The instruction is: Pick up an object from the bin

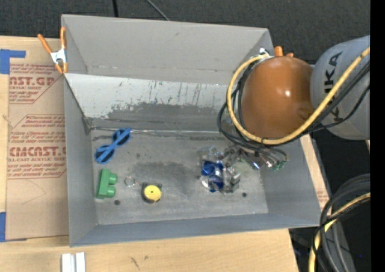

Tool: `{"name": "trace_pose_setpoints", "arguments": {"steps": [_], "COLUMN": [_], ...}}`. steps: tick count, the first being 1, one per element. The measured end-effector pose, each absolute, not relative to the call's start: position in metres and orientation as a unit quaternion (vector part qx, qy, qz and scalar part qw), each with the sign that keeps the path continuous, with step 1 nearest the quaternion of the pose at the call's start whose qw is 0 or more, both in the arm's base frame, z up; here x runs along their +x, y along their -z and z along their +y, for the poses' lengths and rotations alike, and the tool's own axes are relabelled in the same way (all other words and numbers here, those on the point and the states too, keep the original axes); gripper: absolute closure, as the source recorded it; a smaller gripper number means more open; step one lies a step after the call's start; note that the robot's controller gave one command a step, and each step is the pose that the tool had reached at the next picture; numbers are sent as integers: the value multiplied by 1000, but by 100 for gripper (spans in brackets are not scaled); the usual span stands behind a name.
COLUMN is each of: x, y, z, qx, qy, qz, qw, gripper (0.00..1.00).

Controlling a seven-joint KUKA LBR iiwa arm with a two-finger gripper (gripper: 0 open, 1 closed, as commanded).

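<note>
The grey bin (pixel 168 54) takes the arm (pixel 349 84), lettered KUKA. Its claw (pixel 221 176) is low over a blue thing (pixel 210 170) at the floor's right; apart or together cannot be told. A green block (pixel 106 184) and a yellow disc (pixel 151 192) lie well apart, left.

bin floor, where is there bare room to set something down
Barest: the middle floor, between the yellow disc and the blue-and-clear crumpled thing. Crowded: left side, with blue looped piece and green block, and right, under the gripper.

A small glossy blue thing (pixel 210 170) lies on the bin (pixel 174 174) floor, right of middle; shape unclear.
</note>
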State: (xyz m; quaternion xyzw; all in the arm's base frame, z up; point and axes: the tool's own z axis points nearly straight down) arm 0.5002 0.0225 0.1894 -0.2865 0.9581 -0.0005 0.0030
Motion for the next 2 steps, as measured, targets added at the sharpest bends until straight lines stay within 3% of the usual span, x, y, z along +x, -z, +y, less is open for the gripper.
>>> {"name": "trace_pose_setpoints", "arguments": {"steps": [1,2], "x": [497,524], "y": [-239,-337], "z": [15,-30], "qx": [-395,-494], "qy": [1,2], "qz": [919,870], "qw": [3,4], "gripper": [100,100]}}
